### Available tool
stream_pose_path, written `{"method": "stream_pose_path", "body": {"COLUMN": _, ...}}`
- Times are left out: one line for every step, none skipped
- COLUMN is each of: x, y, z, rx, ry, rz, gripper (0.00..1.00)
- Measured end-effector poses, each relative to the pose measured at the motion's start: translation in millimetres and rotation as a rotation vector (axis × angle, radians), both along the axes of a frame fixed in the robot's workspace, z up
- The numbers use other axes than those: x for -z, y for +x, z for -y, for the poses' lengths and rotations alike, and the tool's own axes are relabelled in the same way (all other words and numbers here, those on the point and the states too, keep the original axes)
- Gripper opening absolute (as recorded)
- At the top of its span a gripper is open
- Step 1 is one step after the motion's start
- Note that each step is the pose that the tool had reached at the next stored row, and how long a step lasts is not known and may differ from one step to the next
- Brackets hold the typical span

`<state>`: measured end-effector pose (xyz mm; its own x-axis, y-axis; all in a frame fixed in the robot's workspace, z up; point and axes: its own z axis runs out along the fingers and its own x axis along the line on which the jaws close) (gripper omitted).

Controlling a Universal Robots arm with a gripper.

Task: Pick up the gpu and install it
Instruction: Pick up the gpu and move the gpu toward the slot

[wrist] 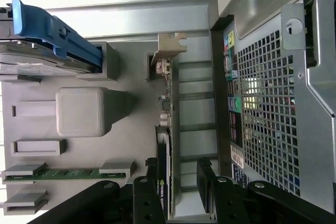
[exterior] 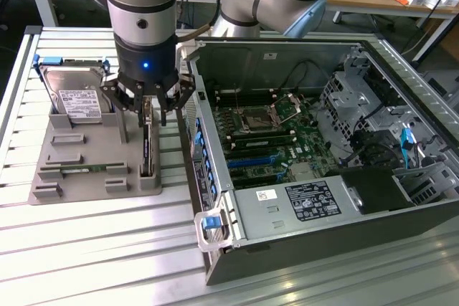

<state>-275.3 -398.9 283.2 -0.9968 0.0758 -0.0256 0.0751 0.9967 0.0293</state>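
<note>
Exterior view: one gripper part open, holding nothing, poised over one gpu standing on edge in one grey tray, card's top hidden behind fingers. Wrist view: two fingertips flanking the card, its near end cut off.

My arm runs out past the top edge of the exterior view. There my pincer covers the upper end of the gpu, so I cannot tell whether I touch the card. In the wrist view the roots of my fingers are cut off at the picture's edge, and so are the hard drive and the computer case. The print on the case's label is too small for me to read.
</note>
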Motion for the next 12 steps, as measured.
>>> {"method": "stream_pose_path", "body": {"x": 0.5, "y": 0.0, "z": 0.0, "rx": 0.0, "ry": 0.0, "rz": 0.0, "gripper": 0.42}}
{"method": "stream_pose_path", "body": {"x": 1.0, "y": 0.0, "z": 0.0, "rx": 0.0, "ry": 0.0, "rz": 0.0, "gripper": 0.42}}
{"method": "stream_pose_path", "body": {"x": 1.5, "y": 0.0, "z": 0.0, "rx": 0.0, "ry": 0.0, "rz": 0.0, "gripper": 0.42}}
{"method": "stream_pose_path", "body": {"x": 1.9, "y": 0.0, "z": 0.0, "rx": 0.0, "ry": 0.0, "rz": 0.0, "gripper": 0.42}}
{"method": "stream_pose_path", "body": {"x": 2.8, "y": 0.0, "z": 0.0, "rx": 0.0, "ry": 0.0, "rz": 0.0, "gripper": 0.42}}
{"method": "stream_pose_path", "body": {"x": 3.1, "y": 0.0, "z": 0.0, "rx": 0.0, "ry": 0.0, "rz": 0.0, "gripper": 0.42}}
{"method": "stream_pose_path", "body": {"x": 3.3, "y": 0.0, "z": 0.0, "rx": 0.0, "ry": 0.0, "rz": 0.0, "gripper": 0.42}}
{"method": "stream_pose_path", "body": {"x": 4.0, "y": 0.0, "z": 0.0, "rx": 0.0, "ry": 0.0, "rz": -0.0001, "gripper": 0.42}}
{"method": "stream_pose_path", "body": {"x": 11.0, "y": 0.0, "z": 0.0, "rx": 0.0, "ry": 0.0, "rz": 0.0001, "gripper": 0.42}}
{"method": "stream_pose_path", "body": {"x": 11.2, "y": 0.0, "z": 0.0, "rx": 0.0, "ry": 0.0, "rz": 0.0, "gripper": 0.42}}
{"method": "stream_pose_path", "body": {"x": 11.4, "y": 0.0, "z": 0.0, "rx": 0.0, "ry": -0.0001, "rz": -0.0001, "gripper": 0.42}}
{"method": "stream_pose_path", "body": {"x": 12.9, "y": 0.0, "z": 0.0, "rx": 0.0, "ry": -0.0001, "rz": 0.0001, "gripper": 0.42}}
